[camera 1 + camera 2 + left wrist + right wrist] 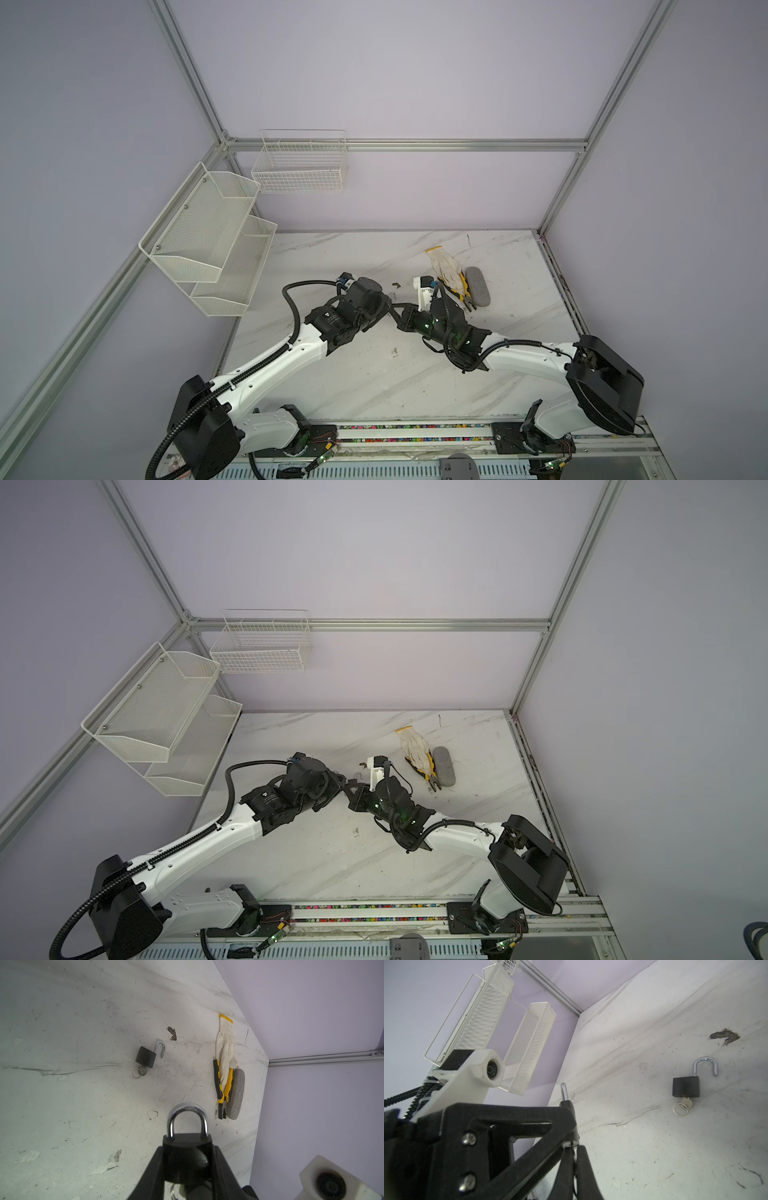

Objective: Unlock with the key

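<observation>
In both top views the left gripper [386,308] and right gripper [400,312] meet above the white marbled worktop [374,382], near its middle. Left wrist view: black fingers [154,1166] clamp a black padlock with closed silver shackle [182,1145]. Right wrist view: fingers [583,1167] pinched together on its small silver key [568,1144]; a second open padlock [686,1086] lies on the worktop nearby.
</observation>
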Robot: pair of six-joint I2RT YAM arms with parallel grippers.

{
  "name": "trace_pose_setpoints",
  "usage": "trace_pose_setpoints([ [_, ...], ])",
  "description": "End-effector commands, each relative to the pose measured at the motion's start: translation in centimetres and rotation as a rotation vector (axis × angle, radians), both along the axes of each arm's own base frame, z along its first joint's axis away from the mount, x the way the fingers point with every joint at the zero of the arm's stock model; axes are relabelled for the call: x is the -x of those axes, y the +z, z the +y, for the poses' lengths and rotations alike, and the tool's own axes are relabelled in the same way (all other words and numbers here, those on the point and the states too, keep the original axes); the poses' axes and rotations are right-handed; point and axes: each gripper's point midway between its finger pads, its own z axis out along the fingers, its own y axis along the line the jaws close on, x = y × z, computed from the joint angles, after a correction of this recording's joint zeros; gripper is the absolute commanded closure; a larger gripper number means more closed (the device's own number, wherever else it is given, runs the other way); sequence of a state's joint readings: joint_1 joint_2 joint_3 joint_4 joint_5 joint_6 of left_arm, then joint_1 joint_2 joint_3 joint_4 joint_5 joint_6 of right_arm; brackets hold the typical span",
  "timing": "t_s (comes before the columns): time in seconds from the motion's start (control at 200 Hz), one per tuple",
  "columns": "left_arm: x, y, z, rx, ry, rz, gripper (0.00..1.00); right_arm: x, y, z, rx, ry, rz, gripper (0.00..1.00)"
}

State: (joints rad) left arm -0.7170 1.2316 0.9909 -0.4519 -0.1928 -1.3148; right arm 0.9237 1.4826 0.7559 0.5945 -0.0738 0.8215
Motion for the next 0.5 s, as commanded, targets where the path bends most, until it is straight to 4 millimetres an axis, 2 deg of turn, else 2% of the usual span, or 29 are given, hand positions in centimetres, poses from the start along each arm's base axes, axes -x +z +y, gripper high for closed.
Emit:
trace_pose_setpoints([
  [0.0, 0.3, 2.2, -0.3, 0.017, -0.029, -0.071, 1.0, 0.2, 1.9, -0.5, -0.036, 0.006, -0.047, 0.88],
  [0.215, 0.3, 2.2, 0.5, -0.005, -0.005, -0.088, 1.0, 1.5, 2.2, -0.9, -0.043, 0.046, -0.022, 0.67],
  [0.4, 0.3, 2.6, 0.7, -0.004, 0.0, -0.102, 1.0, 1.7, 2.2, -1.1, -0.067, 0.066, 0.001, 0.69],
  [0.495, 0.3, 2.8, 0.6, 0.003, -0.006, -0.105, 1.0, 1.6, 2.4, -0.9, -0.077, 0.076, -0.005, 0.75],
])
